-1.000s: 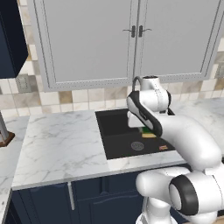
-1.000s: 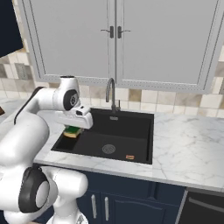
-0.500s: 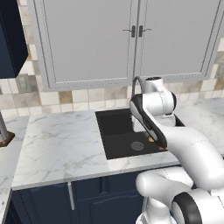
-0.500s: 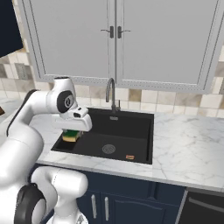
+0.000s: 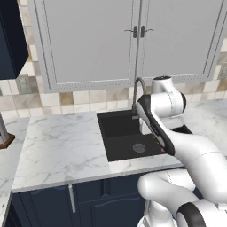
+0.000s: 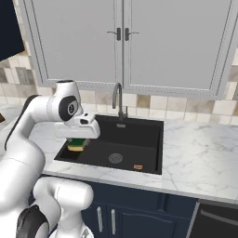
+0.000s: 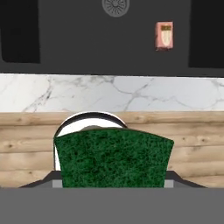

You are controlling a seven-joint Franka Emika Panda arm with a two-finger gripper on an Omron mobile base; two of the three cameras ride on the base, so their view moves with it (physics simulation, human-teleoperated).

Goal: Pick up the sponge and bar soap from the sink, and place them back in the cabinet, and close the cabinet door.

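My gripper (image 6: 78, 138) is shut on the sponge (image 6: 77, 144), which hangs high in front of the middle of the black sink (image 6: 139, 135). In the hand view the sponge's green face (image 7: 113, 159) shows between the fingertips. The bar soap (image 7: 164, 35), small and orange-brown, lies flat on the sink floor near the front right, right of the drain (image 6: 115, 158); it is the small orange spot (image 6: 138, 167) in the right base view. The navy cabinet (image 5: 11, 40) hangs at the upper left. I cannot make out the cabinet door.
The gooseneck tap (image 6: 118, 97) stands behind the sink. Light grey wall cabinets (image 5: 133, 40) hang shut above it. Marble counter (image 5: 62, 142) stretches left and right of the sink. A wooden-based item (image 5: 3, 135) sits at the counter's far left.
The arm's upper links have swung round while the sponge stays gripped and is drawn back toward me, in front of the sink's middle. The bar soap has not moved.
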